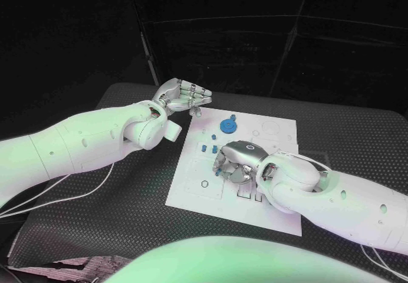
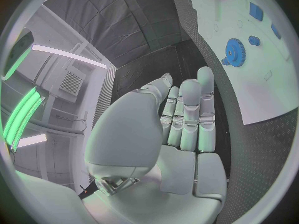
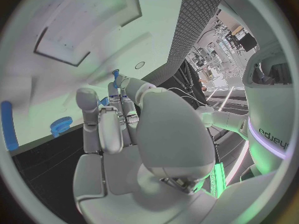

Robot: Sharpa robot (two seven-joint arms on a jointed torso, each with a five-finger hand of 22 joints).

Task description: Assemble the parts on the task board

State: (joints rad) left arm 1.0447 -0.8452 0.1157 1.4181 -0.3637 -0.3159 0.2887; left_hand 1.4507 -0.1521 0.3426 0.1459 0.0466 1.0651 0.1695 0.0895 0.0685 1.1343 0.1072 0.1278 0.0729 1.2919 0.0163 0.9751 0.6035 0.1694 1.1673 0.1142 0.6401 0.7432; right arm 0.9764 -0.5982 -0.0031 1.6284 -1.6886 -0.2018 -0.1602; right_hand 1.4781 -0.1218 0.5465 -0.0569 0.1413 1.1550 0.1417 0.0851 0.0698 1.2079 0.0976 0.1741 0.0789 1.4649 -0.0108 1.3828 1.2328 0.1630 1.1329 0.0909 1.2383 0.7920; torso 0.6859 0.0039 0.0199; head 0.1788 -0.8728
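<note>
Right hand low over the white rectangular task board (image 1: 255, 203) on the black textured table (image 1: 102, 236).

The board carries a round blue gear part (image 1: 228, 125) and small blue block parts (image 1: 209, 147) near its far-left corner. The silver right hand (image 1: 237, 162) pinches a small blue peg (image 3: 115, 73) just beside those blocks. The silver left hand (image 1: 180, 95), fingers nearly straight and empty, hovers off the board's far-left corner.
</note>
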